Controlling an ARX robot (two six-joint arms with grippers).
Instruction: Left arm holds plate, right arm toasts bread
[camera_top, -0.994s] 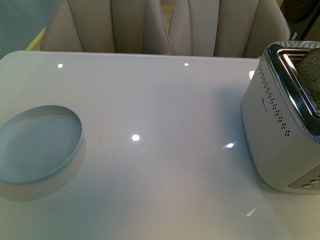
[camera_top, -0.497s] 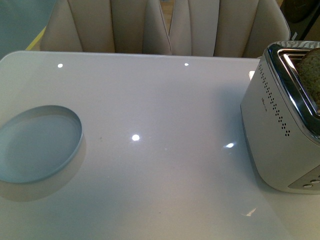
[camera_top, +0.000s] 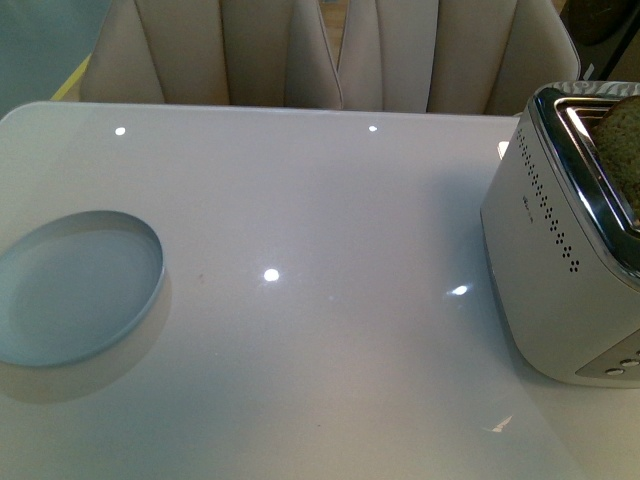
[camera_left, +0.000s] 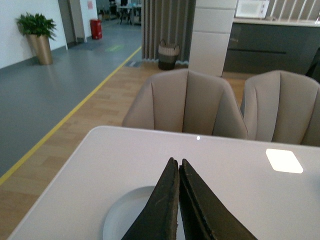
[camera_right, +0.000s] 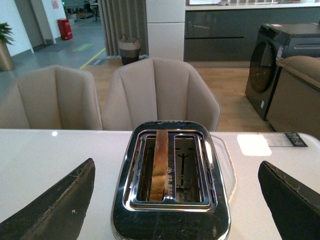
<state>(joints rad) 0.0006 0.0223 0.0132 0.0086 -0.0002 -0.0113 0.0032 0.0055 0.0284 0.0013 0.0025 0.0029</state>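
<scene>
The pale bluish-white plate (camera_top: 75, 288) lies on the white table at the left; neither arm shows in the front view. In the left wrist view my left gripper (camera_left: 176, 162) is shut with nothing between its black fingers, hovering over the plate (camera_left: 122, 217). The bread (camera_right: 160, 162) stands on edge in one slot of the silver toaster (camera_right: 170, 210), its top sticking out (camera_top: 622, 150). My right gripper (camera_right: 177, 172) is open wide, its fingers (camera_right: 55, 205) either side of the toaster and apart from it.
The toaster (camera_top: 560, 260) stands at the right of the front view, its second slot (camera_right: 187, 167) holding nothing. Beige chairs (camera_top: 330, 55) line the far side of the table. Bare tabletop (camera_top: 330, 300) lies between plate and toaster.
</scene>
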